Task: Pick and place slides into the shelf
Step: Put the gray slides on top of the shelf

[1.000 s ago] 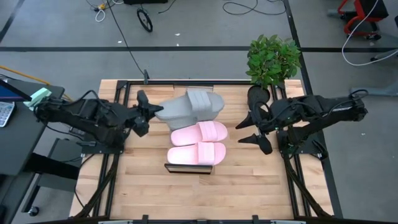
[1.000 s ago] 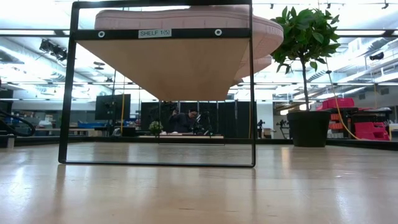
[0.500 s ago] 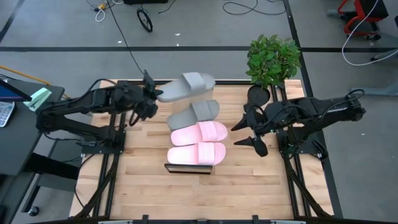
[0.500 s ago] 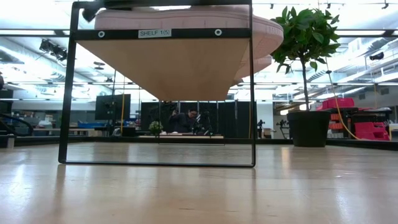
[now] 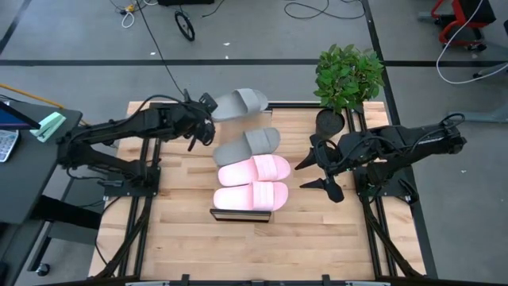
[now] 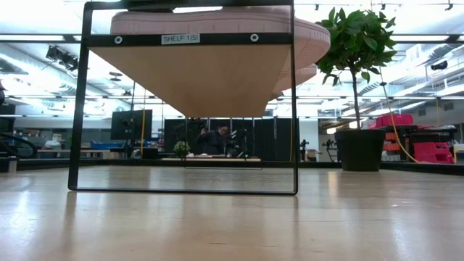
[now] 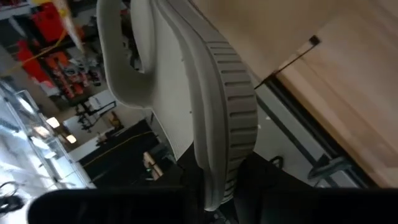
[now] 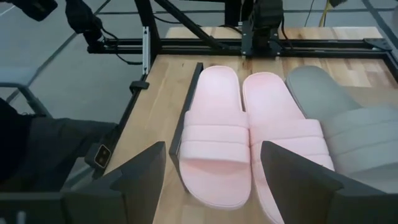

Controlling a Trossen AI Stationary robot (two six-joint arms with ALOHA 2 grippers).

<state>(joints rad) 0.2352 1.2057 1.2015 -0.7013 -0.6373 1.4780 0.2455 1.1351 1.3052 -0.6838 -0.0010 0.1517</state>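
The left hand is clamped on the heel end of a grey slide, which it carries in the air just ahead of its fingers, past the far edge of the worktop; in the left wrist view the ribbed sole edge sits pinched between the two dark fingers. The other grey slide and both pink slides lie side by side on the shelf, below and to the side of that hand. The right hand waits with fingers spread wide, holding nothing, the pink pair directly ahead of it. Foam like this looks light and springy, but it holds its shape and stays straight from an end grip.
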